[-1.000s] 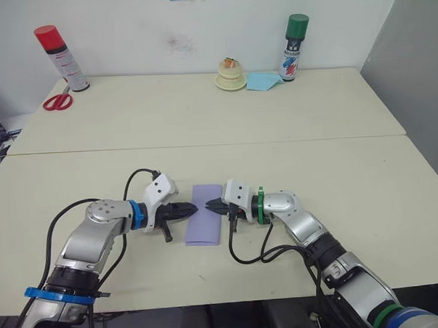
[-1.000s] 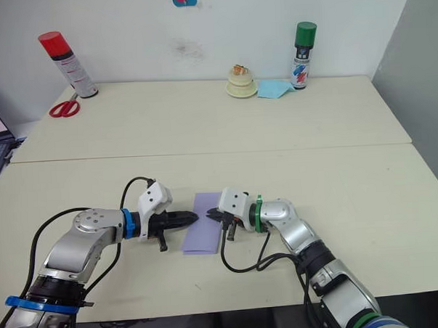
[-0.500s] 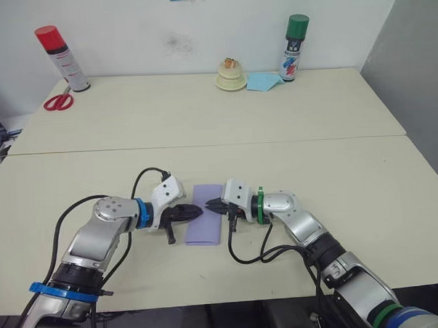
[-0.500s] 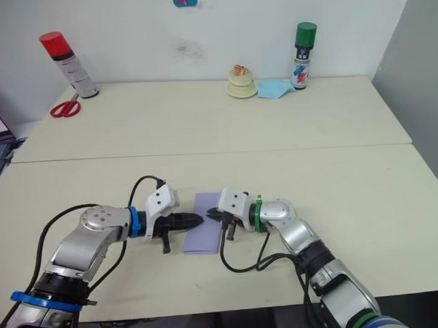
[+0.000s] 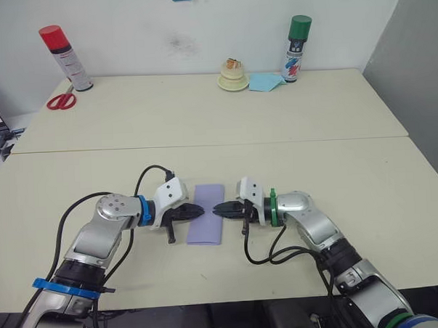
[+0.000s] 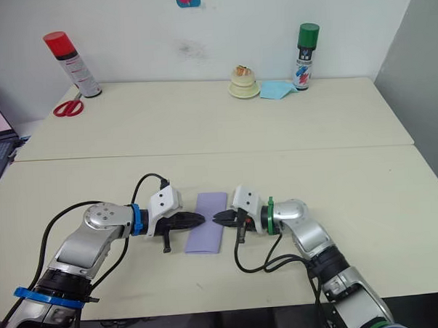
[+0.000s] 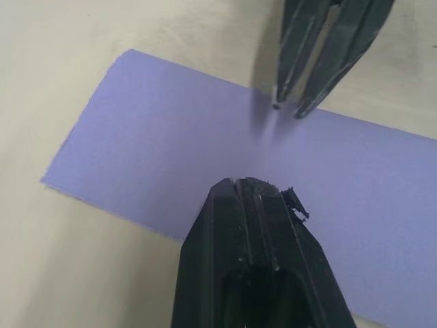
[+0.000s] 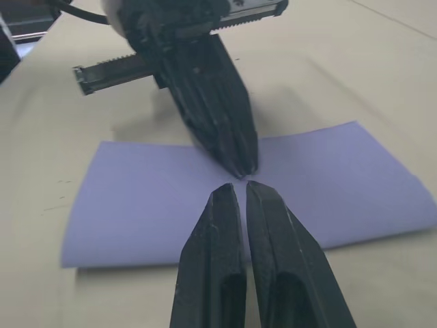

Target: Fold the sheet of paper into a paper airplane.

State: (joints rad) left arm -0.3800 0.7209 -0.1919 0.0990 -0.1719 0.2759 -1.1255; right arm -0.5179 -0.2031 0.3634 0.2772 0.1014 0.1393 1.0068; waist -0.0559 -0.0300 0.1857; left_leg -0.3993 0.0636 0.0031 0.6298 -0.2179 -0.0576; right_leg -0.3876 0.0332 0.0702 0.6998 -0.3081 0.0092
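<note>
On the cream worktop [image 5: 292, 168], the left gripper [image 5: 198, 211], jaws pressed together, points its tip onto the left edge of the sheet of paper [image 5: 206, 230], a folded lavender strip lying flat near the front edge. From the opposite side the right gripper [image 5: 218, 209], jaws also together, meets it over the strip's right edge, the two tips facing each other just apart above the paper

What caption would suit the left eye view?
Two grippers, left and right, meet tip to tip over a folded lavender sheet of paper.
</note>
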